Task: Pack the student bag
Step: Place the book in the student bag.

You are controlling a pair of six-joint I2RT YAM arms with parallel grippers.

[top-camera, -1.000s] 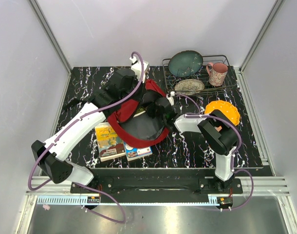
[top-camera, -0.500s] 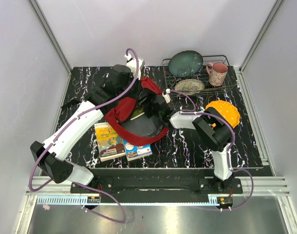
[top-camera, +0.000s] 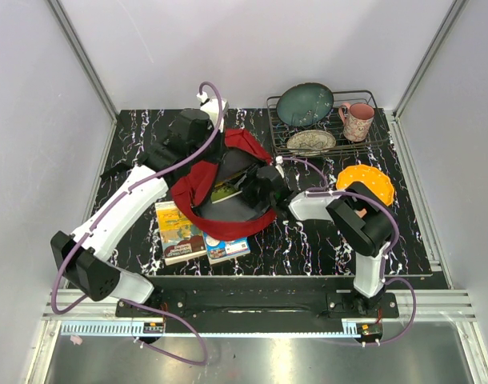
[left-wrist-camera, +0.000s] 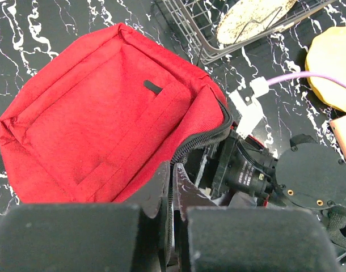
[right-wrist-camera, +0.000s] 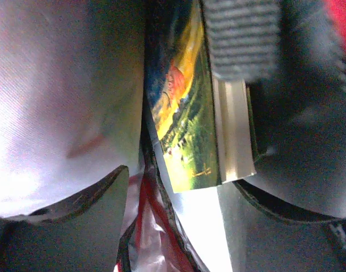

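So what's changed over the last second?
The left gripper, shut on the student bag's rim, swung left and away, pulling the mouth wider. The right gripper ended about where it was, open, with the book let go inside the bag. Loose books, dish rack and yellow plate stayed put.
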